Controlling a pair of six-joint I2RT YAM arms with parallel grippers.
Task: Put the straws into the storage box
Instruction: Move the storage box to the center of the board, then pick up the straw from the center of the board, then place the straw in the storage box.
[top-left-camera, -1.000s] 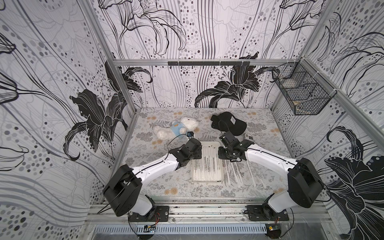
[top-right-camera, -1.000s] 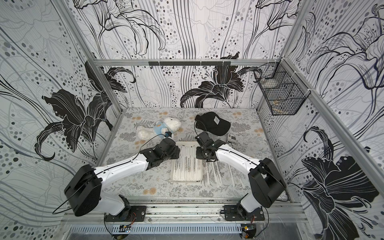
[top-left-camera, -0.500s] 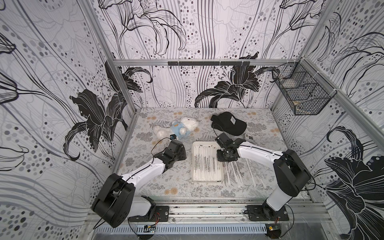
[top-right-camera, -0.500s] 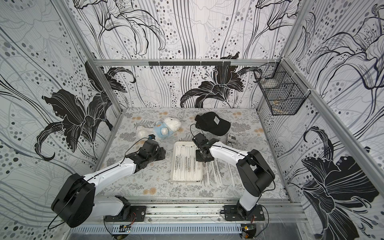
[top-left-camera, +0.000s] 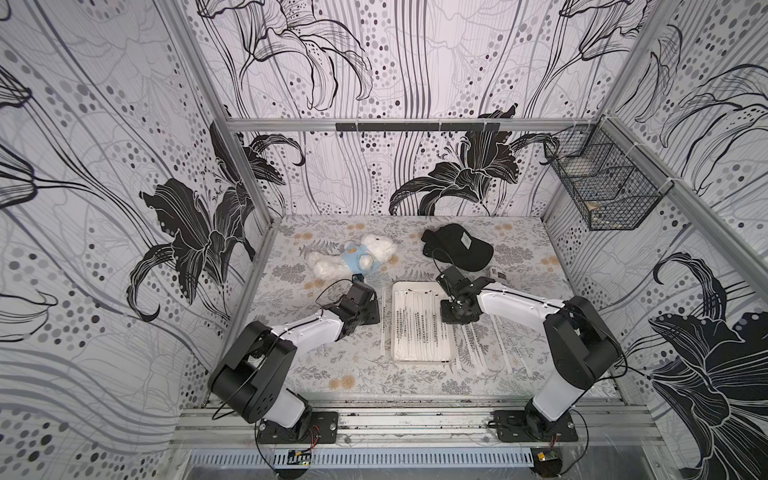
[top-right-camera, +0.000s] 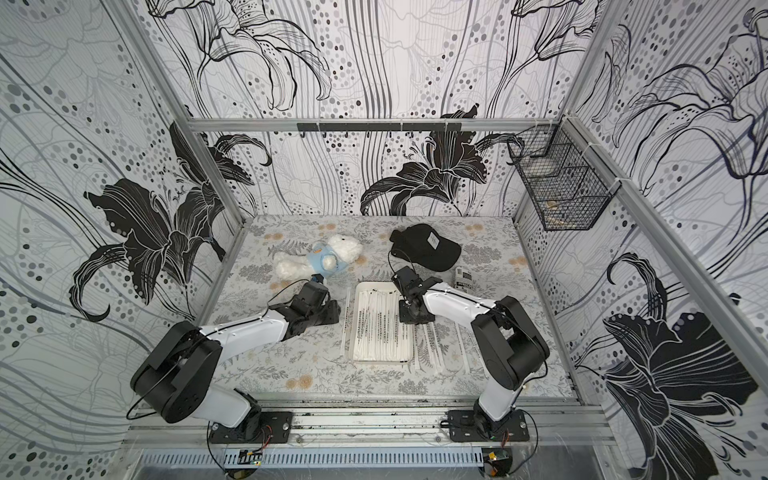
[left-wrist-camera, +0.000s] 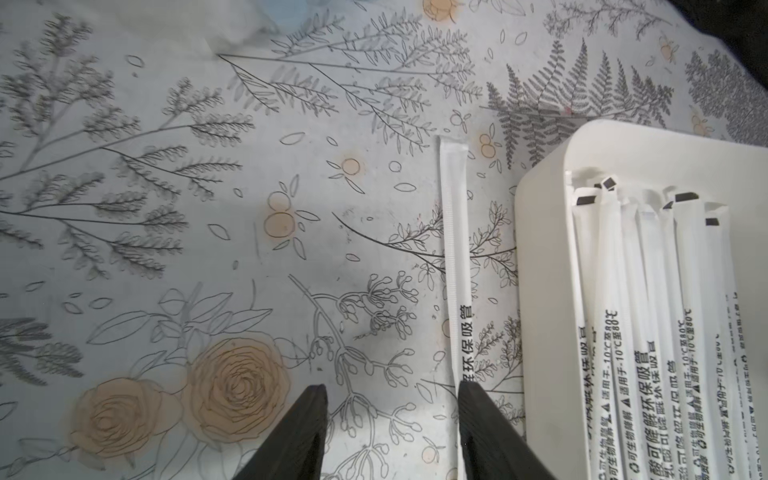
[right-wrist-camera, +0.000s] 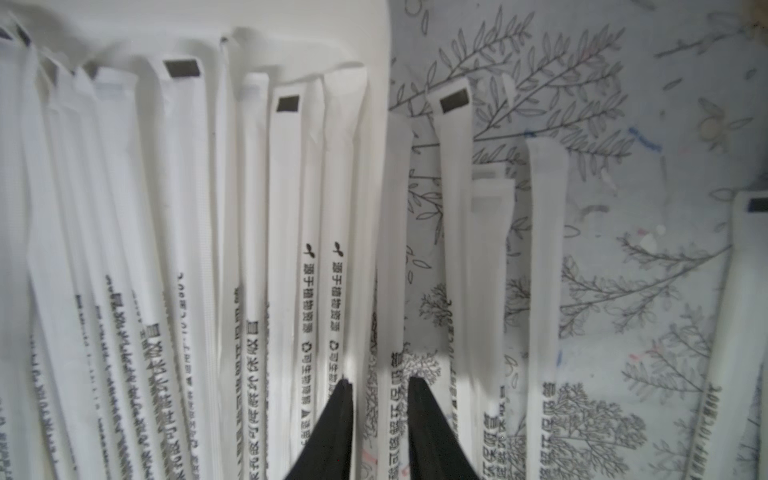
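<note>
Inside the storage box (top-left-camera: 415, 284) lie many straws (top-left-camera: 419, 328); others rest beside it.

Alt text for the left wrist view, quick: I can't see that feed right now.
The left gripper hangs open and empty over the floral tablecloth, with one wrapped straw lying flat right beside it. Next to that straw sits the white storage box, already holding many straws.

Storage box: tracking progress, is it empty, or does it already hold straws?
Not empty: many straws lie side by side inside the storage box; several more lie on the table beside it.
</note>
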